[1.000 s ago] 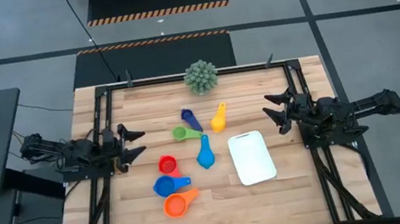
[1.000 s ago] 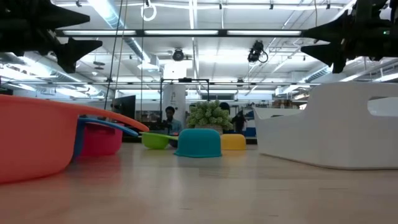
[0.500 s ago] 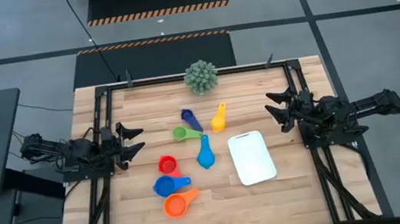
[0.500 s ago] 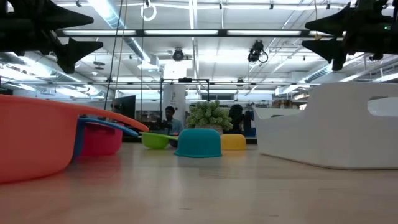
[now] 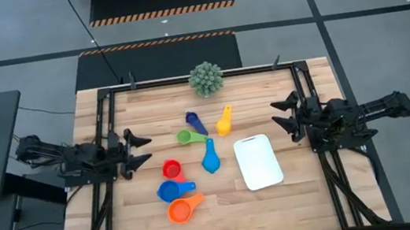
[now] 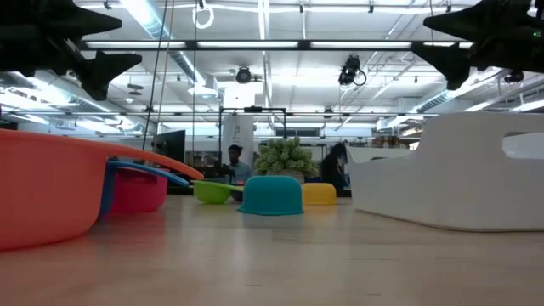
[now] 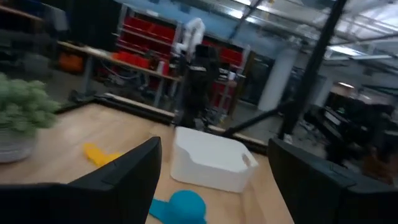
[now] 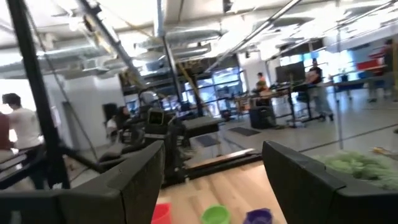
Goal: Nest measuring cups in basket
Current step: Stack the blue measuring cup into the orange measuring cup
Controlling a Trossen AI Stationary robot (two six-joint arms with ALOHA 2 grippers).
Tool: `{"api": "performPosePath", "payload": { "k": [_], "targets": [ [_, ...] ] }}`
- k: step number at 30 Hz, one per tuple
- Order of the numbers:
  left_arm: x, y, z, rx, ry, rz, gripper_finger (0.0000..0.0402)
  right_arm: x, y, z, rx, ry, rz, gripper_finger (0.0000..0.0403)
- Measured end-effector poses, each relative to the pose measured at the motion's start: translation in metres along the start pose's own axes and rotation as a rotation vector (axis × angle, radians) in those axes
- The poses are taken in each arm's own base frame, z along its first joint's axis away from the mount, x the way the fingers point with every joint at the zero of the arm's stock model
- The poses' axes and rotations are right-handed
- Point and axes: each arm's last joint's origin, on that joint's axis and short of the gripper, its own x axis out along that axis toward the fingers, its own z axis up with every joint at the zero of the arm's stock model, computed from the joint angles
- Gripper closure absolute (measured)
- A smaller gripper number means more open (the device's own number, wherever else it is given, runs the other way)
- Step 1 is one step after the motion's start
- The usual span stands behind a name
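Both grippers released, left gripper at 9 o'clock, right gripper at 3; measuring cups loose mid-table, basket bare at 4 o'clock: seat the largest cup first.

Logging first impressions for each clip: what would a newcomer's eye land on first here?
Probably the bright plastic measuring cups scattered mid-table: purple, yellow, green, light blue, red, blue and orange. Right of them lies the white rectangular basket, holding no cups, and a spiky green ball-shaped plant sits at the far edge. The left gripper and right gripper hang open at opposite sides.
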Motion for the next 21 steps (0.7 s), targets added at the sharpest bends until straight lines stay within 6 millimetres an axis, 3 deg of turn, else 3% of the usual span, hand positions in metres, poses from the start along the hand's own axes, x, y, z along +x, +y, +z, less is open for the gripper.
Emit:
{"api": "performPosePath", "payload": {
  "k": [8,21],
  "targets": [
    [0.016,-0.01,0.001,0.035,0.162,-0.065,0.0104,0.018,0.007,0.004,-0.037,0.126,0.012,0.0126],
    [0.053,-0.042,0.026,0.064,0.307,-0.156,0.0104,0.053,0.019,0.004,-0.056,0.225,0.015,0.0126]
  ]
}}
